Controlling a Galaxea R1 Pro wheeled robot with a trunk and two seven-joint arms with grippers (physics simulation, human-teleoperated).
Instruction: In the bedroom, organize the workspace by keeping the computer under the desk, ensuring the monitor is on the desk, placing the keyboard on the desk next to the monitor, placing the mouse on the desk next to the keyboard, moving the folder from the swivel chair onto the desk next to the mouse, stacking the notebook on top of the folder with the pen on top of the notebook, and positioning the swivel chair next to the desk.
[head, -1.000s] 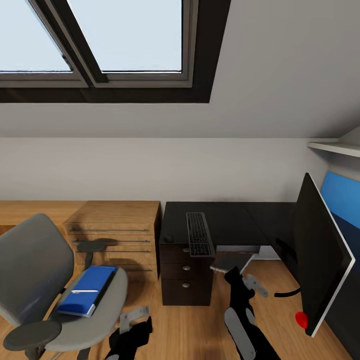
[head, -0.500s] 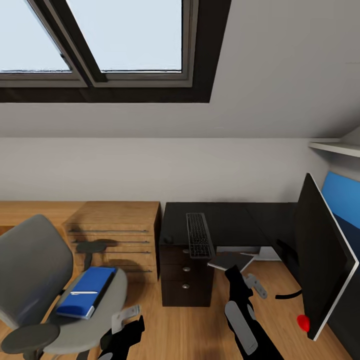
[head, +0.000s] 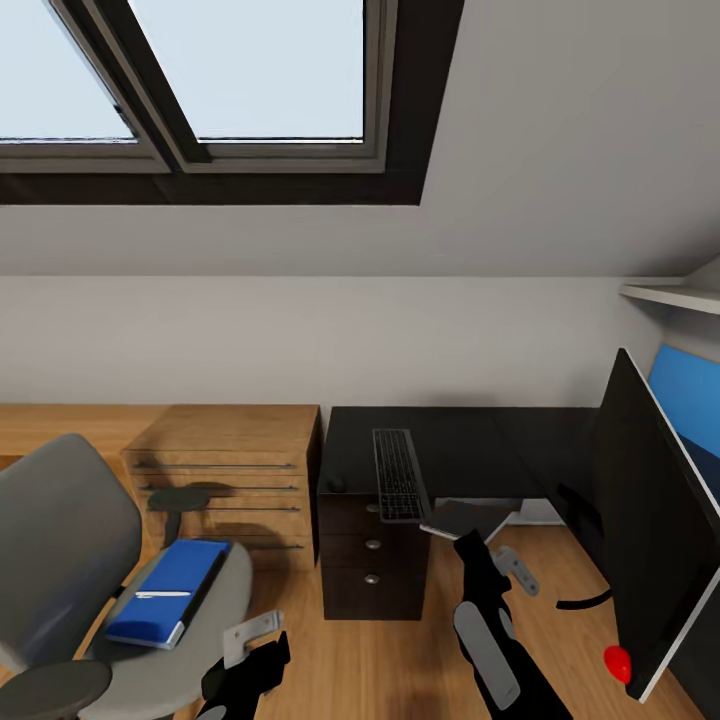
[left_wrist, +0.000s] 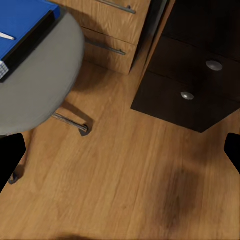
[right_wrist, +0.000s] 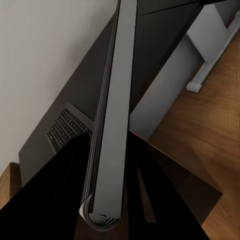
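Two robot arms rise from the bottom edge of the head view. The left arm (head: 245, 680), at lower left, is matte black with a light grey bracket near its tip. The right arm (head: 487, 630), at lower centre-right, is black with a long oval grey panel and a grey bracket.

From my head view, the keyboard (head: 398, 474) lies on the desk (head: 470, 440), the monitor (head: 655, 520) to its right. The folder (head: 165, 592) rests on the swivel chair (head: 90, 590), left of the desk.
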